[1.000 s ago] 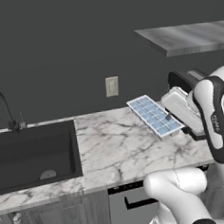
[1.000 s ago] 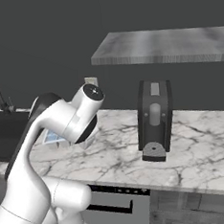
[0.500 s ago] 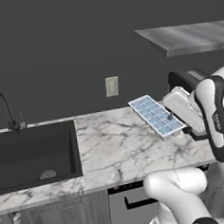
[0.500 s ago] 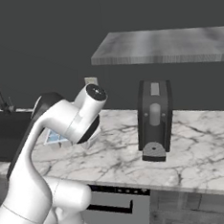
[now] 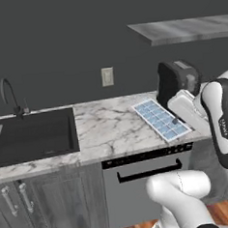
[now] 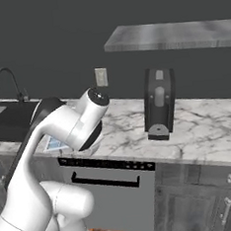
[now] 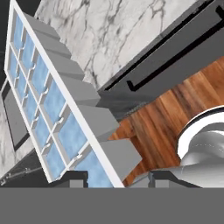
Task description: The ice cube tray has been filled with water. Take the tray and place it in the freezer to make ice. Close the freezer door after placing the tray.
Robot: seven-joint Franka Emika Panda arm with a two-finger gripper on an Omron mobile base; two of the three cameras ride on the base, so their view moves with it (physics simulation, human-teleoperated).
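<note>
- Water (image 7: 72, 135) is seen in the little blue cells of the ice cube tray (image 5: 160, 119), and it could be spilled if the tray is tipped more or swung fast.
- The tray is held up in the air, just over the front right part of the marble surface (image 5: 110, 131), with one end out past the front edge, as the wooden floor (image 7: 175, 109) under it in the hand view shows.
- The tray is gripped at its near end by the claw (image 7: 117, 178), which is closed on it, one finger tip on each side.
- A drop is judged likely if the grip slips, since only one short end is held and the rest of the tray hangs out free.
- The long side of the tray is pointed away from the claw, from the front right toward the back left, at the wall outlet (image 5: 107, 76).
- The tray looks a bit tilted, with the far end higher, so water could run toward the held end.
- The dark coffee machine (image 5: 175, 82) stands just behind the tray and could be bumped when the arm is turned.
- The freezer must still be reached, so a long carry is judged to lie ahead, with more chances for a spill.
</note>
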